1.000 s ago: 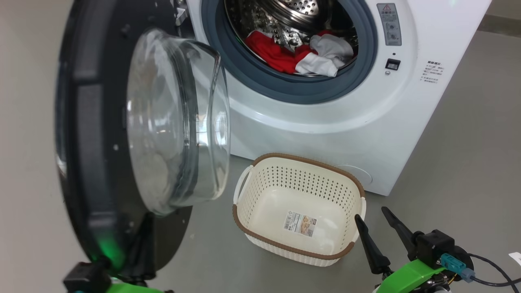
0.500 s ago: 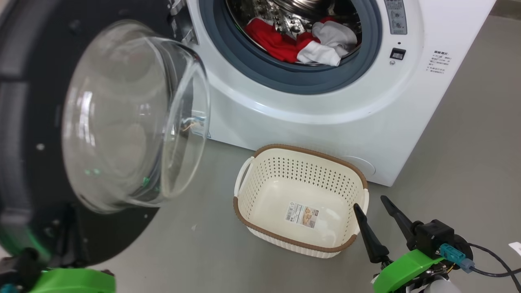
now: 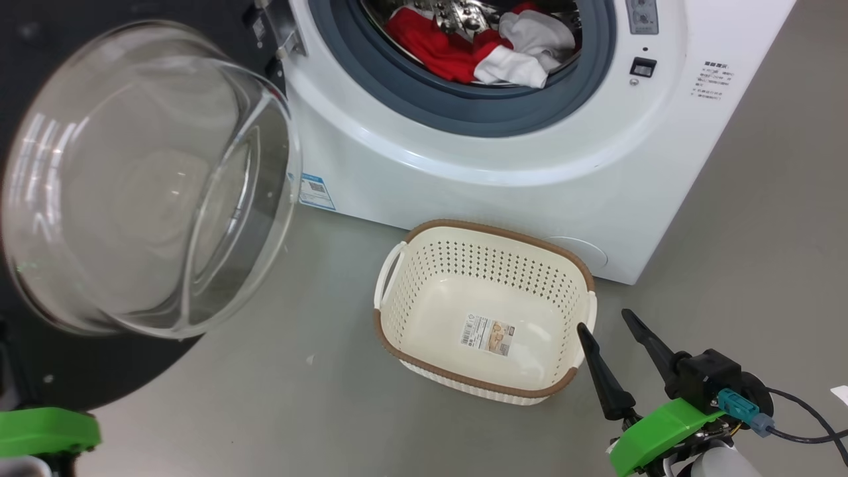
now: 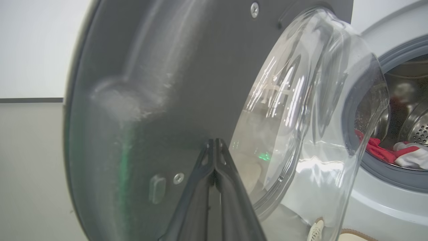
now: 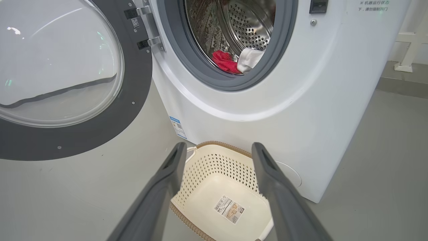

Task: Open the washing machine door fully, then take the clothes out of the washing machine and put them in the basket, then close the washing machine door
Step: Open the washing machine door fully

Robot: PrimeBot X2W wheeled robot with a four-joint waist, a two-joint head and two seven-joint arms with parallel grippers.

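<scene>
The washing machine (image 3: 503, 192) stands with its door (image 3: 99, 371) swung wide to the left, the glass bowl (image 3: 146, 179) facing the room. Red and white clothes (image 3: 477, 46) lie in the steel drum, also seen as clothes (image 5: 232, 62) through the opening. The cream basket (image 3: 464, 374) sits on the floor in front of the machine, with only a paper label inside. My left gripper (image 4: 214, 143) is shut, its tips against the door's dark inner face (image 4: 150, 83). My right gripper (image 3: 604, 322) is open, just right of the basket, and holds nothing.
Grey floor surrounds the machine and basket. A blue label sticker (image 3: 317, 192) marks the machine's lower left front. A cable (image 3: 805, 430) trails from my right wrist. A white stand (image 5: 406, 50) sits to the machine's right. The open door takes up the left side.
The door has swung further open to the left, with my shut left gripper following against it. The head camera has shifted. My right gripper stays by the basket.
</scene>
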